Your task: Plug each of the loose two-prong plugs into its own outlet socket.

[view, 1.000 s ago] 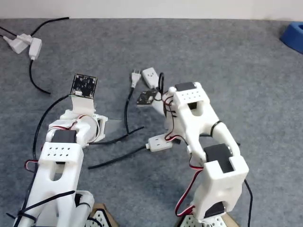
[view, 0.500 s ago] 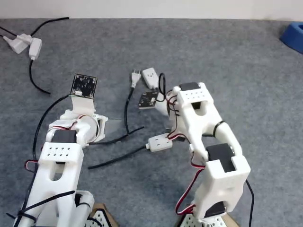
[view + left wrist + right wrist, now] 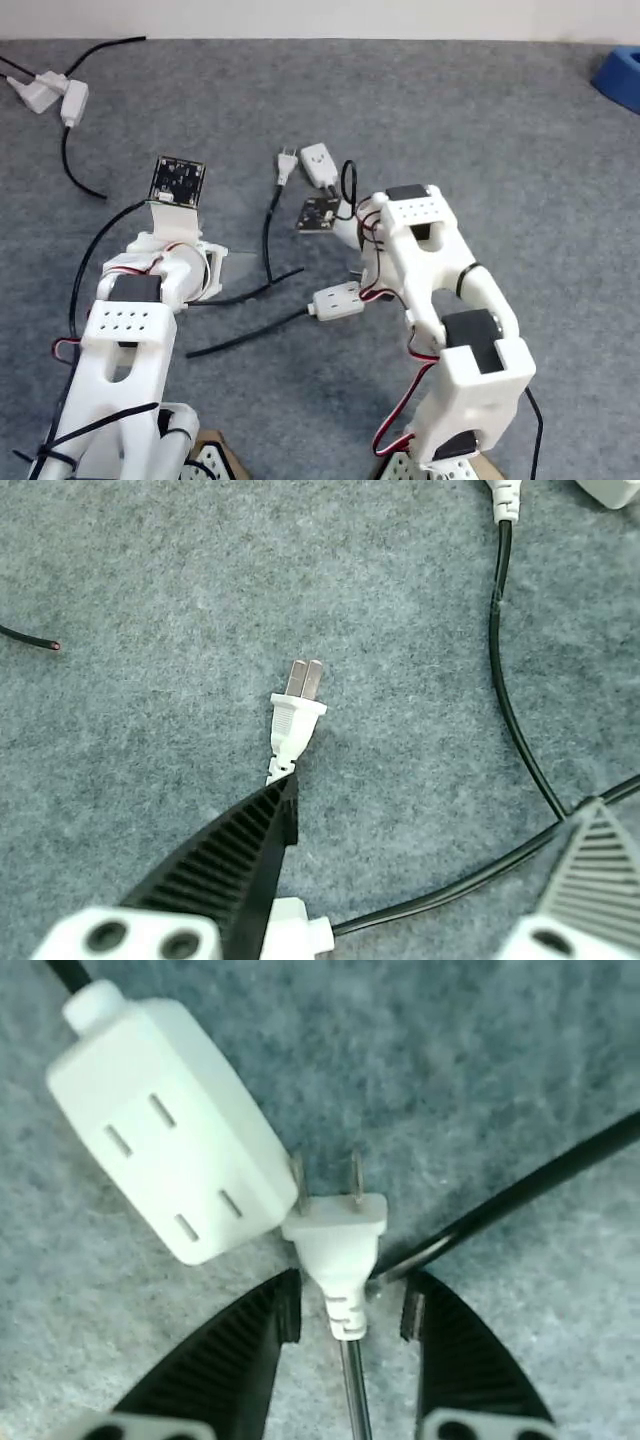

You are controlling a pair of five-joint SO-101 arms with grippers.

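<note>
Between the black jaws of the right gripper (image 3: 345,1305) lies a white two-prong plug (image 3: 338,1232), with its metal prongs pointing away from the arm. The jaws stand a little apart, one on each side of the plug's neck, and they hold nothing yet. I judge this is the position for closing on the neck, because the plug is narrow there and the prongs stay free.

Just beside the plug rests a white plastic outlet block (image 3: 170,1125) with slot pairs on its upper face, and one prong seems to touch its side wall. So the plug is near a socket but not in it, and it probably must be lifted and turned before the prongs can meet the slots. A black cable (image 3: 520,1195) passes close to one jaw and could be pinched together with the plug.

Under the left gripper (image 3: 442,792), a second white two-prong plug (image 3: 297,715) lies flat on the grey felt surface (image 3: 150,630). This gripper is wide open and empty. The plug is at the tip of its black jaw, not between the jaws.
</note>
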